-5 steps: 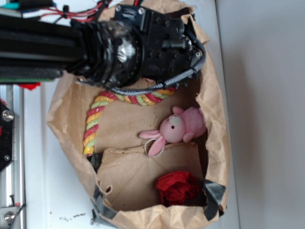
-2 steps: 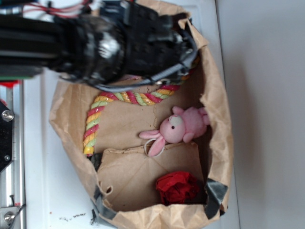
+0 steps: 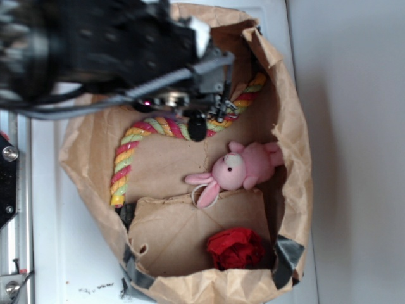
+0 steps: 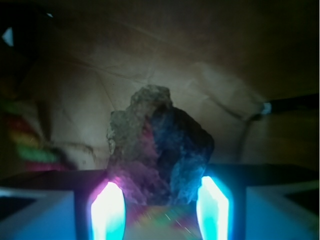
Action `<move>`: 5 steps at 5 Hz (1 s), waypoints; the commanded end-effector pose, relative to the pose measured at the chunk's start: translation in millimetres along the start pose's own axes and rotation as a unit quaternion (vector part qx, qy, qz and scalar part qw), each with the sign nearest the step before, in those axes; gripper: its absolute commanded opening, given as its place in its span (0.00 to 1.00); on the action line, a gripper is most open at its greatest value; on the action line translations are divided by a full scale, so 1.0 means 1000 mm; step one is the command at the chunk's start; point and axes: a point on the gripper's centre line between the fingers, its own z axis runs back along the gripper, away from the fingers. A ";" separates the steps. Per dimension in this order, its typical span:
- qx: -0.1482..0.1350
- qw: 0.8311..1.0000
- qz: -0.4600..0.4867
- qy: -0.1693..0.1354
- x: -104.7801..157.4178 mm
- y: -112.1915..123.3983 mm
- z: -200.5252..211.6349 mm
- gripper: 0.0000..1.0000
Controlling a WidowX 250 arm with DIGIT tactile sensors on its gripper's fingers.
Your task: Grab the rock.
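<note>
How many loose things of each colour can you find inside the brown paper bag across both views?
Pink: 1, the plush bunny
Red: 1, the wrinkly ball-like lump
Multicoloured: 1, the striped twisted rope
Dark brown-grey: 1, the rough rock between the gripper fingers
Total: 4

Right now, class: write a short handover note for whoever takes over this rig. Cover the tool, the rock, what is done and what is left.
Tool: down inside the paper bag, its lit fingers either side of the rock. Whether they are touching it cannot be told.
Rock: standing between the fingers in the wrist view; hidden by the arm in the exterior view.
Done: tool lined up around the rock.
Left: confirm the grip, then lift. Leave the pink bunny, rope and red lump alone.
</note>
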 end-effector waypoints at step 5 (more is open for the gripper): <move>-0.072 0.960 -0.234 0.136 -0.006 0.002 0.094 0.00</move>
